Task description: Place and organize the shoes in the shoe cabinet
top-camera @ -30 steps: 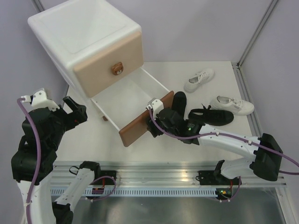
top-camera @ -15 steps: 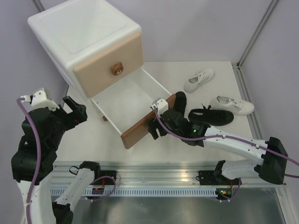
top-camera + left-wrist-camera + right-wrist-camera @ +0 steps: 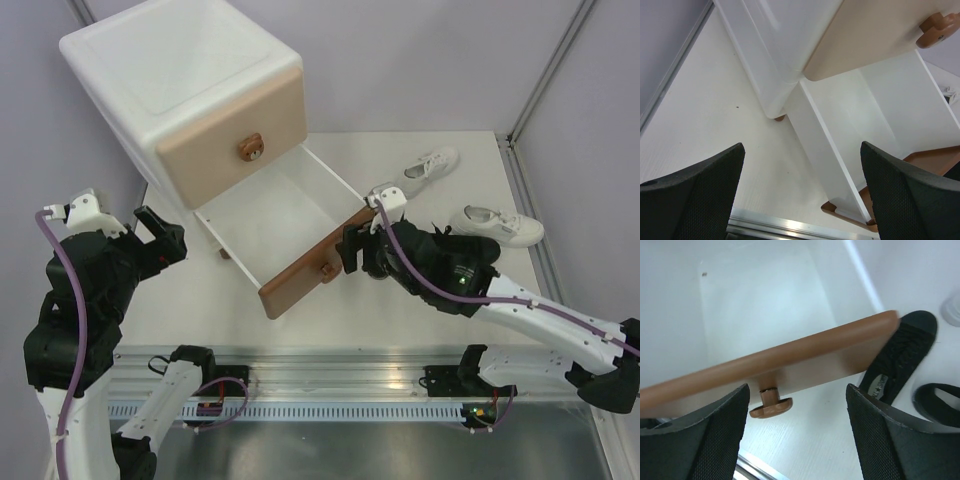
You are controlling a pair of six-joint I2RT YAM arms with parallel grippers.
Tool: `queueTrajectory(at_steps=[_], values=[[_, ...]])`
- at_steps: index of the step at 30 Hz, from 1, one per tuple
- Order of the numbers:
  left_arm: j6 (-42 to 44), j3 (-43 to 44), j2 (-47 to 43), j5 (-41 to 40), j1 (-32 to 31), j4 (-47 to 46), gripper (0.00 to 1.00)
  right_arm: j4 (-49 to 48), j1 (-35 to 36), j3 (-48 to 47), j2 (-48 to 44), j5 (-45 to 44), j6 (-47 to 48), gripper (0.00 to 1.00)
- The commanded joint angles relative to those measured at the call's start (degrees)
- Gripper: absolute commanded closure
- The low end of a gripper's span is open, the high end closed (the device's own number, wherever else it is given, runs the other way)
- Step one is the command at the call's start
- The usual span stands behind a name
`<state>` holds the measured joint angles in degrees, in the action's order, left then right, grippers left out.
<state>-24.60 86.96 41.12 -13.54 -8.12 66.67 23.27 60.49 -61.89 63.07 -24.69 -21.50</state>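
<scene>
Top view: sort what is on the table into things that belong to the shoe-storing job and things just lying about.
Belongs to the job: shoe cabinet; its open lower drawer; far white sneaker; right white sneaker; black shoe beside the drawer front; second black shoe.
Just lying about: nothing loose in view; only the rig's metal rail.

My right hand [image 3: 350, 254] hangs at the right end of the brown drawer front [image 3: 300, 272], close to its knob [image 3: 325, 270]. The lower drawer [image 3: 265, 215] of the shoe cabinet [image 3: 180, 90] stands open over the counter [image 3: 210, 300]. Beyond my right arm, a white shoe [image 3: 425, 172] lies toward the back and a second white shoe [image 3: 503, 226] lies near the right edge. My left hand [image 3: 162, 235] hovers left of the cabinet, fingers apart.
</scene>
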Motion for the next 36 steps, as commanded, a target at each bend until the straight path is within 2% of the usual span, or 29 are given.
queueTrajectory(at_steps=[1,5,7,12,15,25,36], values=[[0.25,0.32,-0.43,-0.35,-0.14,-2.25,0.00,6.68,-1.68,-4.73,-1.98,-11.77,-5.48,0.18],[-0.01,0.14,-0.34,0.79,-0.23,-2.51,0.00,11.18,-7.04,-6.14,-1.63,-13.46,-10.48,0.23],[-0.18,0.23,-0.34,1.06,-0.14,-2.60,0.00,12.93,-11.95,-5.70,-1.81,-12.24,-11.98,0.26],[-0.10,0.05,-0.61,1.50,-0.14,-2.60,0.00,13.56,-21.01,-2.10,-0.06,-6.08,-14.01,0.33],[-0.18,-0.12,-0.52,1.59,-0.23,-2.78,0.00,10.41,-26.28,1.85,1.70,0.57,-15.33,0.43],[-0.71,-1.18,-1.22,3.08,-0.23,-2.95,0.00,-2.77,-28.76,8.36,14.00,6.23,-20.34,0.46],[-0.98,-1.88,-2.80,3.26,-0.23,-2.60,0.00,-8.76,-30.08,11.35,26.31,6.49,-22.36,0.53]])
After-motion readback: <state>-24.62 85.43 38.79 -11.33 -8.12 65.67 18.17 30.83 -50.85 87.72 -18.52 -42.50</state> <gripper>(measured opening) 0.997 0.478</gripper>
